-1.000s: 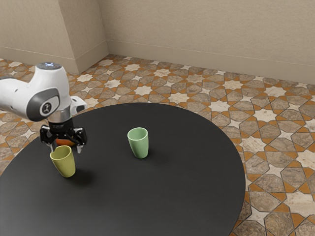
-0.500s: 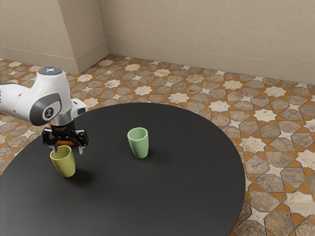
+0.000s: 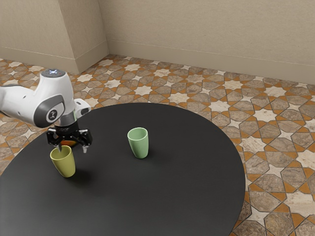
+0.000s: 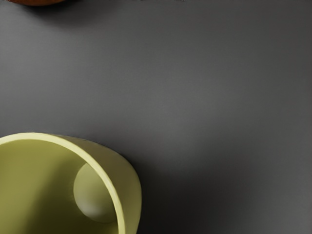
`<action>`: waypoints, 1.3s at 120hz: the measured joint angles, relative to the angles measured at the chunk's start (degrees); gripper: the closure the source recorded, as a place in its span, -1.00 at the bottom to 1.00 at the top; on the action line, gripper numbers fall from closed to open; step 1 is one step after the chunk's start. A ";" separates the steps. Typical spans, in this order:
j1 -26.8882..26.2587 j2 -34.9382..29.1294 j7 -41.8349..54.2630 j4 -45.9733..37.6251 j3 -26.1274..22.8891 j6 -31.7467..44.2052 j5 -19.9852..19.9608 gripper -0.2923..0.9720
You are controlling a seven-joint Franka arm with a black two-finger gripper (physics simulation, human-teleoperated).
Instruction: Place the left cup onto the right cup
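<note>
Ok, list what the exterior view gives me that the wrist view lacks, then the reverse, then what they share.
Exterior view: the arm, its open gripper over the yellow cup, the green cup, the tiled floor. Wrist view: a look down into the yellow cup to its round bottom. Both: the yellow cup standing on the black table.

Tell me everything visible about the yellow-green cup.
The yellow-green cup is a smooth, handleless tumbler, tapering toward its base, matte like plastic. It stands upright and empty on the black table, apart from the green cup. The open gripper hovers just above its rim, not gripping it.
</note>
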 joint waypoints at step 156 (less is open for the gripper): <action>1.16 4.29 -0.65 -0.04 0.00 5.62 -1.24 -0.54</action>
